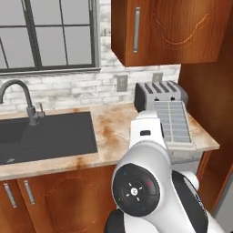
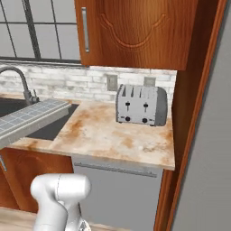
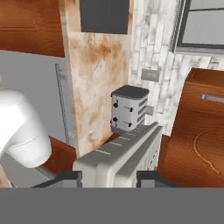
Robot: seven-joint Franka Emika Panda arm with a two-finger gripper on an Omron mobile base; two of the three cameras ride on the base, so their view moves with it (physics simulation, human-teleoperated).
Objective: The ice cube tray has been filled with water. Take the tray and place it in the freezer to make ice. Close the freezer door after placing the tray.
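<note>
1. The tray (image 1: 174,122) is a pale grey-white rectangle with two rows of square cells. Whether the cells hold water cannot be told.
2. In the hand view the tray (image 3: 122,155) sits between the two dark fingertips (image 3: 70,177), which press against its near end on either side. The gripper (image 3: 109,178) is closed on it.
3. The tray is held in the air, off the counter (image 1: 111,132). In the left base view it hangs over the counter's right end, in front of the toaster (image 1: 160,94). In the right base view the tray (image 2: 31,118) reaches in from the left edge, above the sink's (image 2: 45,128) near corner.
4. The sink (image 1: 45,136) is dark and set into the counter's left part, with a dark faucet (image 1: 25,100) at its back edge.
5. The counter is beige stone with rust-brown mottling. The toaster (image 2: 141,105) is grey with four slots and stands at the back right corner, near the wall.
6. Behind it is a white brick wall (image 1: 68,86) with two outlets (image 1: 122,83), a dark-framed window (image 1: 48,34), and a brown upper cabinet (image 2: 135,31).
7. A tall grey panel (image 2: 207,171) stands right of the counter, past a brown side wall.
</note>
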